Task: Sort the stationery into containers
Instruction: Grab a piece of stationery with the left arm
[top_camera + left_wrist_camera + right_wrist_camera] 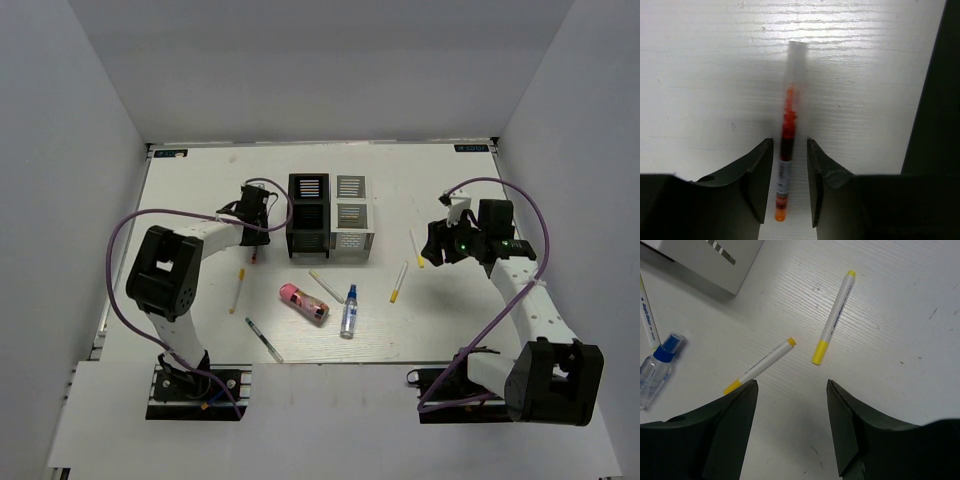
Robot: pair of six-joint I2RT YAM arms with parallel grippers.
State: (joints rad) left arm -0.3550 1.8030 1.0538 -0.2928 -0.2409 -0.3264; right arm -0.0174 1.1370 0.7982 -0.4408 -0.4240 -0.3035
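Observation:
A red pen lies on the white table, and my left gripper straddles its near half, open, with a thin gap on each side. In the top view that gripper is just left of the containers: two black mesh cups and two silver-white ones. My right gripper hangs open and empty above the table, short of two white pens with yellow tips. From above, the right gripper is beside those pens.
In front of the cups lie a pink cylinder, a blue-capped clear bottle, a white pen, a dark green pen and a white pen with yellow tips. A black cup wall rises right of the left gripper.

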